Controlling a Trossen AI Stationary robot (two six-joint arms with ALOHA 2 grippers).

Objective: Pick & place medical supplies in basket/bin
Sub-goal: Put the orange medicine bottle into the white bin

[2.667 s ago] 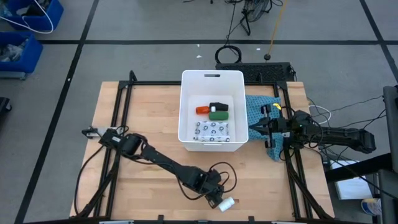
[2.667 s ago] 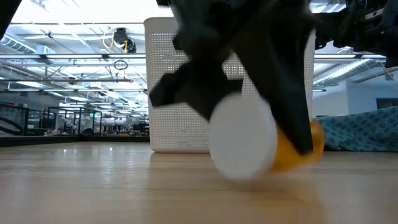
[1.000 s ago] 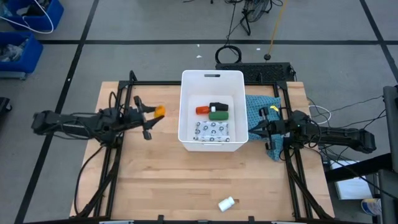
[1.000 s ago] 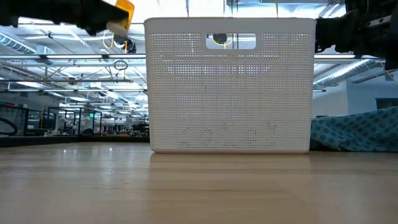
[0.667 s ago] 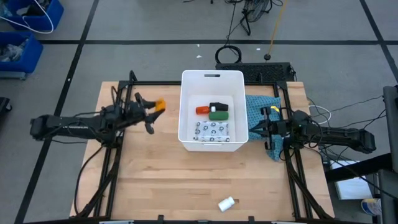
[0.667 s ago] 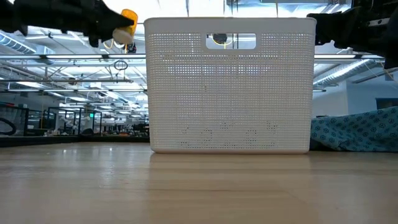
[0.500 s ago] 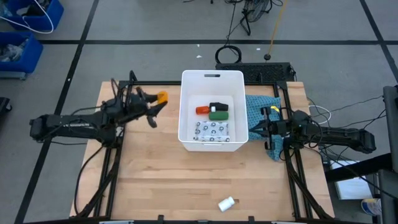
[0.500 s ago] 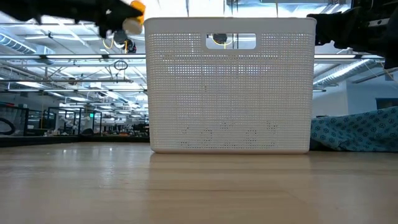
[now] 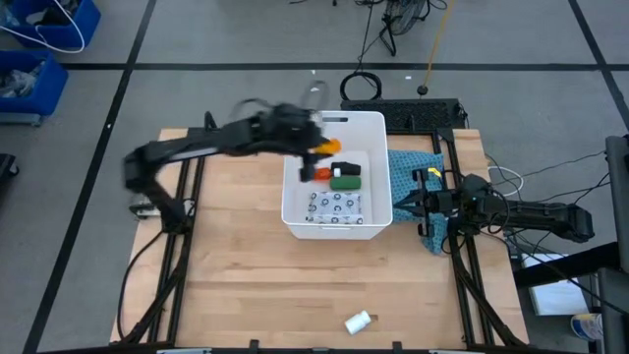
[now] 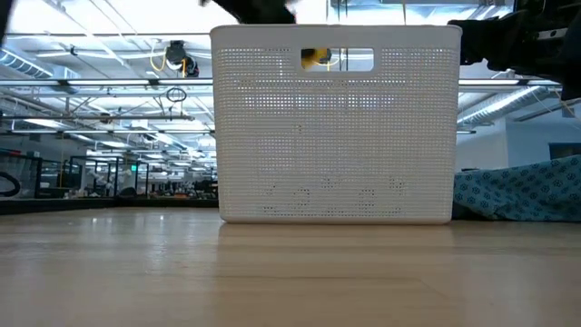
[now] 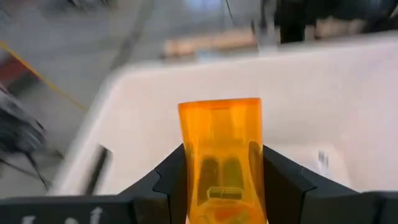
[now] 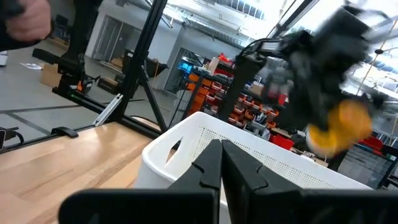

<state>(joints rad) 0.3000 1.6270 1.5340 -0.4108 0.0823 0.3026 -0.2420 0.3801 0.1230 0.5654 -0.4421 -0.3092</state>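
You've got the left gripper (image 9: 319,147) over the large white rectangular plastic tub (image 9: 296,202), above its left wall towards the end with the handle slot. Its fingers (image 11: 173,177) are pinched on the translucent orange plastic bottle (image 11: 220,155), one dark pad on each side. From above, the bottle sits just inside the tub's rim line, held up in the air. From table height, a bit of orange shows through the handle slot.

On the tub floor you can see:
- red white-capped bottle (image 9: 318,174), lying by the left wall
- green-white box (image 9: 345,182), just beside the red bottle
- black oblong piece (image 9: 345,169), touching the far edge of the green box
- white dark-patterned flat packet (image 9: 334,206), near the other short wall, lying flat

The white cylinder (image 9: 358,321) is out on the light wooden table (image 9: 236,285), near the front edge, well apart from the tub.

Your right gripper (image 9: 400,202) is parked just beside the tub's right wall, above the teal-blue patterned cloth (image 9: 413,172). Its fingers (image 12: 208,168) are pressed together with nothing between them. Its wrist camera looks across the tub's rim at the left arm carrying the orange bottle.

Blue bins (image 9: 44,44) sit on the floor beyond the table's far left corner.
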